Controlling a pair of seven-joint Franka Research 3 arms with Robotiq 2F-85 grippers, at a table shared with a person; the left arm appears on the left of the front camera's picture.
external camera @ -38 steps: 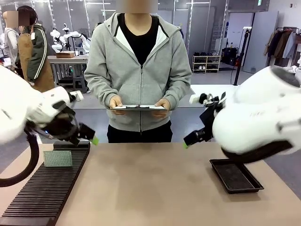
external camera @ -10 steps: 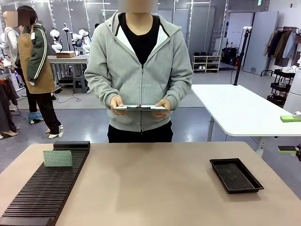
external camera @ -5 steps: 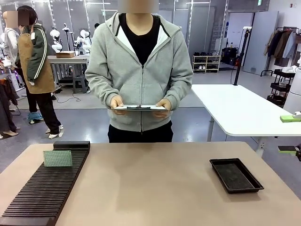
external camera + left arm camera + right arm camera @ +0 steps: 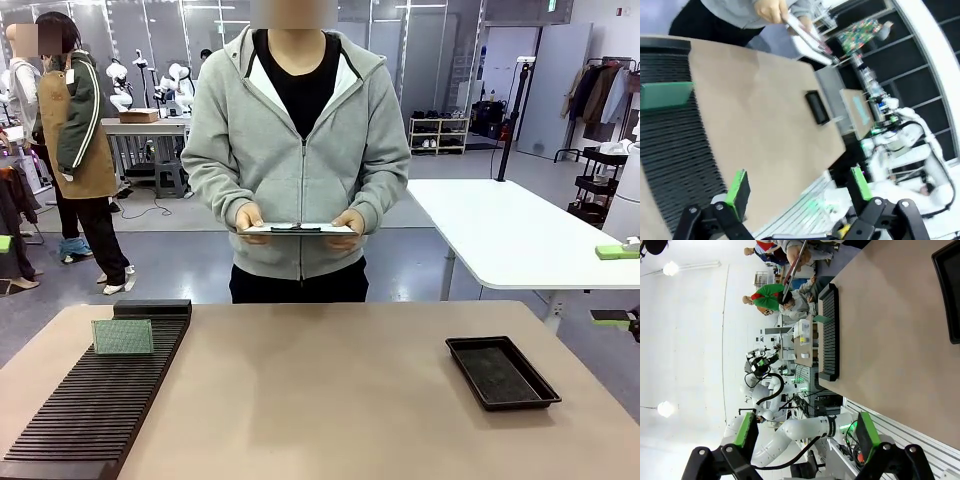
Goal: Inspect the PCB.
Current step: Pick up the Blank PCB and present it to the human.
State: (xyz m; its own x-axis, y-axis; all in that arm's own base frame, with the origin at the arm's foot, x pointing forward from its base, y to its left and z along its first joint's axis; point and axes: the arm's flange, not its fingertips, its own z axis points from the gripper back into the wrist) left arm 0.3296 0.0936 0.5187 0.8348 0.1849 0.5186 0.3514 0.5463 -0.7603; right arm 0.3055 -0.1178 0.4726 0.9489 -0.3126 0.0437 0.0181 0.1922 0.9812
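On the counter's [image 4: 320, 400] left side, the PCB [image 4: 122, 337] stands on edge in a slot near the far end of a long black slotted rack [image 4: 80, 420]. At the right, a shallow black tray [image 4: 502, 373] lies with its floor bare. Across the counter a person [image 4: 300, 150] holds a white clipboard [image 4: 297, 229] level. The left claw [image 4: 799, 186] and the right claw [image 4: 805, 431] are each spread wide, gripping nothing.

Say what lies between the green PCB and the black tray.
Front view: the black slotted rack holding the flat green PCB, then bare tan tabletop.
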